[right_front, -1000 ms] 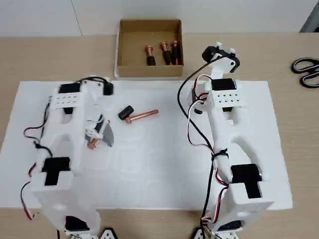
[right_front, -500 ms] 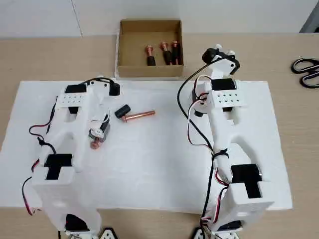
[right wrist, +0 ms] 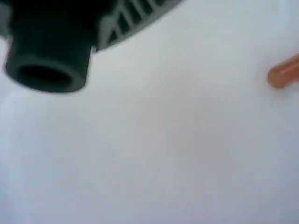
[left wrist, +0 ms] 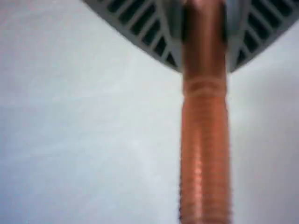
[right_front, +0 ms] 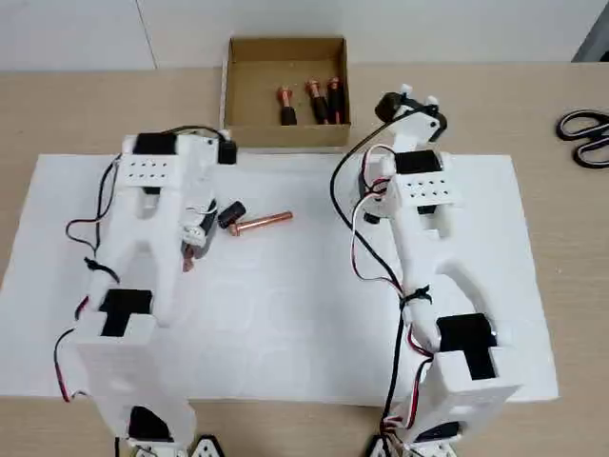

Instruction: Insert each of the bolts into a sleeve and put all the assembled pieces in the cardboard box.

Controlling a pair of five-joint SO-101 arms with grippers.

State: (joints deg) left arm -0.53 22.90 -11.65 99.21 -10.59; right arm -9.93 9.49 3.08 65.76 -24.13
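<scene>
My left gripper (right_front: 195, 236) is shut on a copper bolt (left wrist: 204, 140), which hangs threaded end down over the white sheet, just left of a loose black sleeve (right_front: 231, 213). A second copper bolt (right_front: 264, 223) lies on the sheet, its head against that sleeve. My right gripper (right_front: 373, 209) is shut on another black sleeve (right wrist: 49, 58) with its open bore showing; the loose bolt's end (right wrist: 284, 74) shows farther off. The cardboard box (right_front: 240, 133) at the back holds three assembled pieces (right_front: 311, 101).
A white foam sheet (right_front: 285, 314) covers the middle of the wooden table, and both arms reach over it. Scissors (right_front: 585, 133) lie at the far right edge. Red and black cables hang beside each arm.
The left arm has swung away from the front and to the right, carrying its bolt close to the loose sleeve. The right arm has shifted slightly left.
</scene>
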